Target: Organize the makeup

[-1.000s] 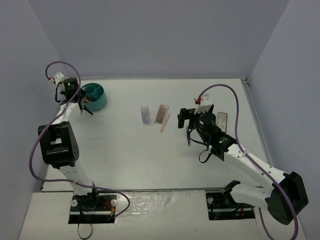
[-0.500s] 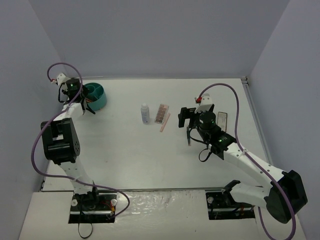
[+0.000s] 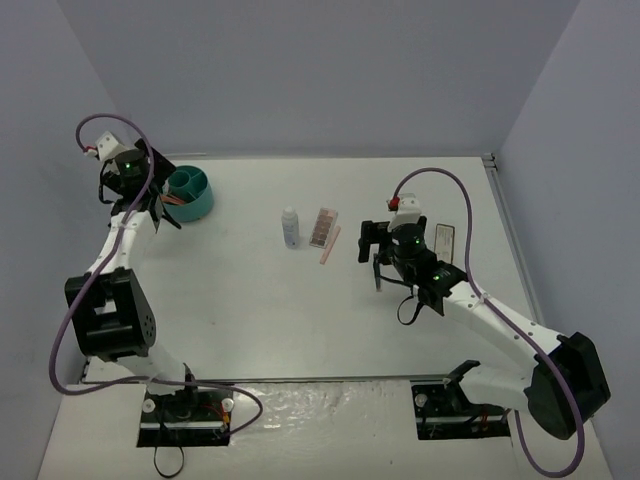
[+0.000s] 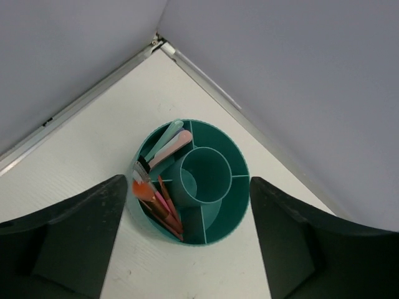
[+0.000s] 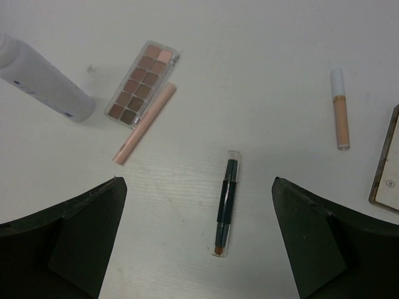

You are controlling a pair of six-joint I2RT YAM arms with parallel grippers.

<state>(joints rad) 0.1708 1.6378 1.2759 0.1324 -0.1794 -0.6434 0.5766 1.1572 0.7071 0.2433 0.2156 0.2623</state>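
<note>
So the loose makeup is mostly around the middle of the worktop (image 3: 250, 310), a bit toward the far edge. The white bottle (image 5: 43, 81) is standing upright, and the pinkish-brown palette (image 5: 141, 82) sits just beside it. A thin pink stick (image 5: 144, 123) lies along the palette's long edge, touching it or near enough. Further toward the right edge there's a dark stick with a clear cap (image 5: 225, 203) on its own. Past that is a peach tube with a white cap (image 5: 340, 109). The dark-framed compact (image 5: 386, 165) is closest to the right edge and only partly in the wrist view. The right fingers (image 5: 62, 243) are spread wide open with nothing in them. They hang above the worktop, and the dark stick shows in the gap between them. The rest of the makeup is already in the round teal tub (image 4: 190, 180) up at the far-left corner. It has a teal stick and a pink stick (image 4: 168, 146) in one outer section. A bunch of orange and pink brushes (image 4: 159, 202) is in the section next to it. The left fingers (image 4: 68, 237) are also wide open and hold nothing. They look down on the tub at a slant from above, clear of it. From the top camera, the left arm (image 3: 125, 240) reaches along the left edge and the right arm (image 3: 480, 310) angles in from the near-right corner.
</note>
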